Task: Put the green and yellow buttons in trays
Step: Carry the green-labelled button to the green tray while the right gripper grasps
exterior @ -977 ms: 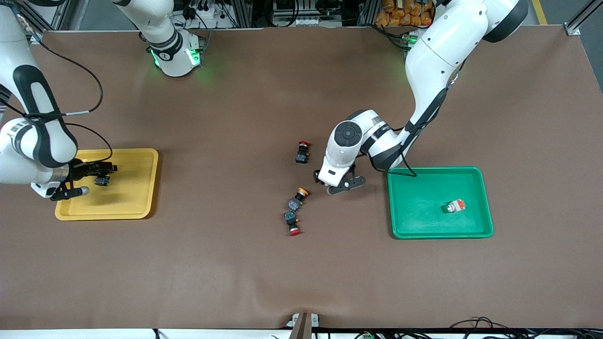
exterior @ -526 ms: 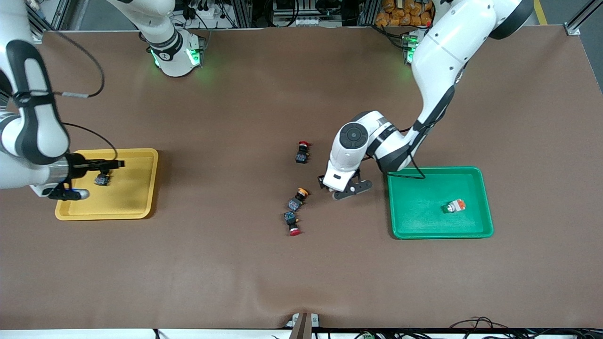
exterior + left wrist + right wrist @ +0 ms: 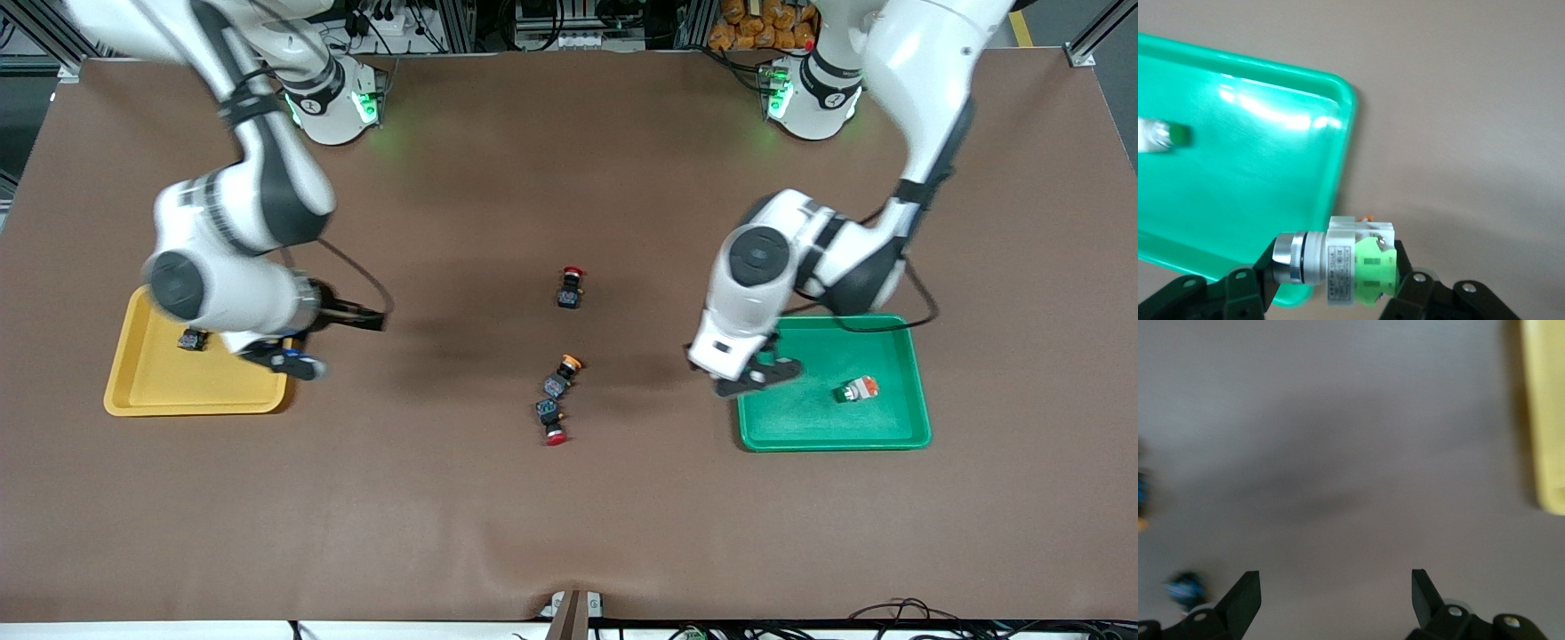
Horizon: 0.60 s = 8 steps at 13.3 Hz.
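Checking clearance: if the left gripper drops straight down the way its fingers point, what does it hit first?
Probably the green tray: the left gripper, shut on a silver-green button, hangs over the tray's rim at the corner nearest the loose buttons. Depth is unclear; it could just miss onto the table.

This looks like a robotics lab or test cell rather than a home or shop. Two white robot arms (image 3: pixel 267 178) are bolted by their bases (image 3: pixel 333 107) at one edge of a wide table covered with a plain brown mat (image 3: pixel 569 533), and green status lights glow on both bases. Above that edge stand aluminium framing profiles (image 3: pixel 1093 36), bundled cables and what seems to be a power strip (image 3: pixel 551 40), though that strip of the view is too cramped to be sure. More loose cables (image 3: pixel 898 613) trail along the edge nearest the front camera, beside a small bracket (image 3: pixel 573 609) fixed at the middle.
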### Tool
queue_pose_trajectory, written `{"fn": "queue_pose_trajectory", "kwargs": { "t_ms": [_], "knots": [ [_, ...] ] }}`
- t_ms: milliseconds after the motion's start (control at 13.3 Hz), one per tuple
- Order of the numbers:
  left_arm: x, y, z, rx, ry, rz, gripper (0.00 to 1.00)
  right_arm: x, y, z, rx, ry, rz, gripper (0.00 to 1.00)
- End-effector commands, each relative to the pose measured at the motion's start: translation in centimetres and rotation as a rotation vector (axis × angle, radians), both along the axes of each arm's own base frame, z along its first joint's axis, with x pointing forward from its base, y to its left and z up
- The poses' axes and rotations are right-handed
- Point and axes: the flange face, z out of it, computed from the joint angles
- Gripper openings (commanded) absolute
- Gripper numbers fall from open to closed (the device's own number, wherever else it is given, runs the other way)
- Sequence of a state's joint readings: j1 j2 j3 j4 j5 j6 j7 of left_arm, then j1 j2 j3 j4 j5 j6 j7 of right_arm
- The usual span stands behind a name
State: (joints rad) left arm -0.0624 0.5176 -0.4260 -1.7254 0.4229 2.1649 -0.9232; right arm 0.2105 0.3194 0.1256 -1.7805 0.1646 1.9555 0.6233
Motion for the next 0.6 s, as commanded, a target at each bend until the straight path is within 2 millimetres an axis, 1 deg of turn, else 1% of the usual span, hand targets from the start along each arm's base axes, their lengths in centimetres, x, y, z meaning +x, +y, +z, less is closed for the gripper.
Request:
{"fn": "queue_pose_trajectory", "kwargs": {
  "t_ms": [0, 150, 226, 301, 376, 451, 526],
  "knots": [
    [0.4, 3.3, -3.2, 0.011, 0.055, 0.027, 0.00, 2.1, 6.3, 0.0, 0.017, -0.080, -0.091, 1.00],
    [1.5, 6.1, -5.3, -0.005, 0.067, 0.068, 0.00, 2.6, 12.3, -2.0, 0.037, -0.100, -0.170, 1.00],
    [1.7, 6.8, -6.2, -0.005, 0.077, 0.077, 0.00, 2.9, 15.4, -3.3, 0.041, -0.094, -0.240, 1.00],
    [1.8, 7.5, -7.1, -0.002, 0.089, 0.086, 0.00, 3.0, 18.0, -4.6, 0.035, -0.086, -0.304, 1.00],
    [2.1, 8.2, -7.7, -0.011, 0.085, 0.097, 0.00, 3.3, 20.2, -5.4, 0.056, -0.106, -0.339, 1.00],
    [2.5, 9.2, -8.4, -0.022, 0.084, 0.112, 0.00, 3.3, 21.5, -6.2, 0.080, -0.139, -0.343, 1.00],
    [2.6, 9.5, -9.1, -0.034, 0.082, 0.117, 0.00, 3.1, 22.5, -7.4, 0.097, -0.163, -0.339, 1.00]
  ]
}}
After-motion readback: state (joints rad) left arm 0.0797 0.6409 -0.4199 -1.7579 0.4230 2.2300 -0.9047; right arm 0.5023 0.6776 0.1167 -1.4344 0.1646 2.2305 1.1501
